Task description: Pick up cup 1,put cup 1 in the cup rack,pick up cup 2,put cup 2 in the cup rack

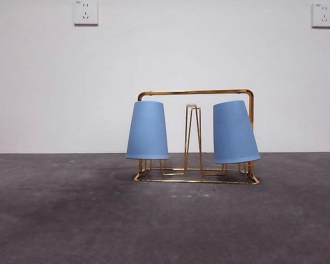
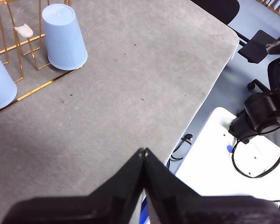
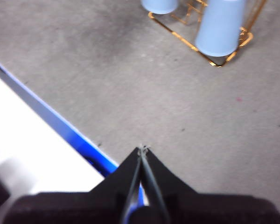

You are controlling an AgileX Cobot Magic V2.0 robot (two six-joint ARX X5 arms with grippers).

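Observation:
The gold wire cup rack (image 1: 196,93) stands on the grey table in the middle of the front view. Two blue cups hang upside down on its pegs: one on the left (image 1: 147,130), upright, and one on the right (image 1: 234,132), tilted. A bare hairpin peg (image 1: 192,137) stands between them. The rack and cups also show in the left wrist view (image 2: 63,38) and the right wrist view (image 3: 220,27). My left gripper (image 2: 143,152) is shut and empty, well away from the rack near the table's edge. My right gripper (image 3: 142,149) is shut and empty over the table's edge.
The grey table top (image 1: 71,220) lies around the rack. A white wall with two sockets (image 1: 86,12) stands behind. Off the table edge, the left wrist view shows a white surface with cables (image 2: 252,154) and a chair base (image 2: 259,44). A blue table rim (image 3: 60,126) shows in the right wrist view.

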